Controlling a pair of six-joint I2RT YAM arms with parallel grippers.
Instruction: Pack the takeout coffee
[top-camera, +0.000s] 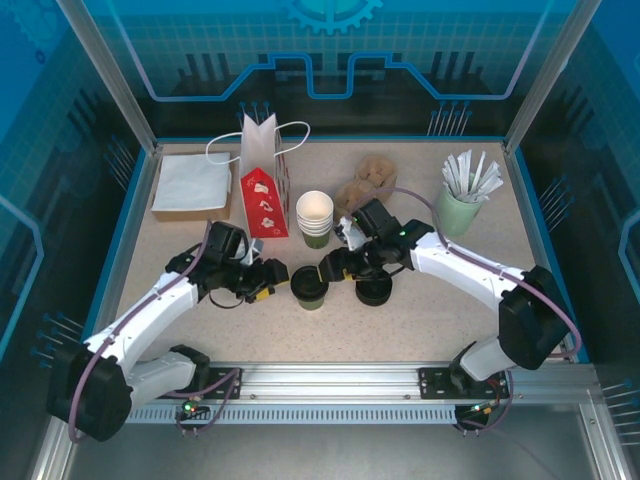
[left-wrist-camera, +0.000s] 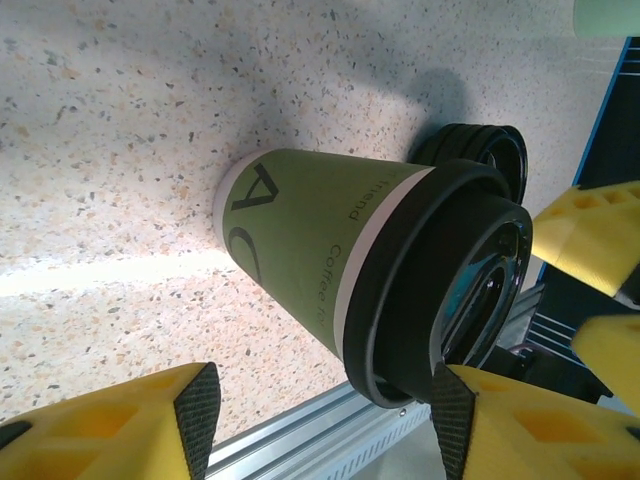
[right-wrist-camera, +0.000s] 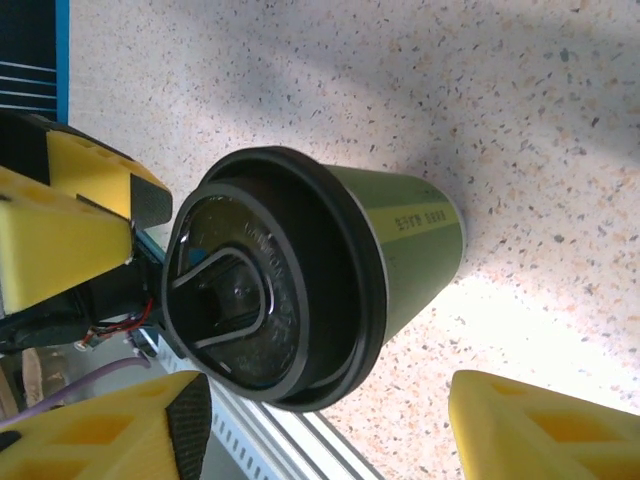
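The takeout coffee (top-camera: 309, 288) stands upright at the middle front of the table, a green paper cup with a black lid pressed on. My left gripper (top-camera: 272, 281) is just to its left and my right gripper (top-camera: 333, 267) just to its right, both at lid height. In the left wrist view the cup (left-wrist-camera: 300, 240) lies ahead of the open gripper (left-wrist-camera: 322, 415), and the lid's rim touches the right pad (left-wrist-camera: 452, 415). In the right wrist view the lidded cup (right-wrist-camera: 300, 290) sits above the open gripper (right-wrist-camera: 330, 430), apart from both fingers.
A stack of spare black lids (top-camera: 374, 290) lies right of the cup. Behind stand a stack of open green cups with white insides (top-camera: 315, 215), a red and white paper bag (top-camera: 265, 190), napkins (top-camera: 190, 182), a brown pulp carrier (top-camera: 366, 180) and a mint cup of white sticks (top-camera: 460, 205).
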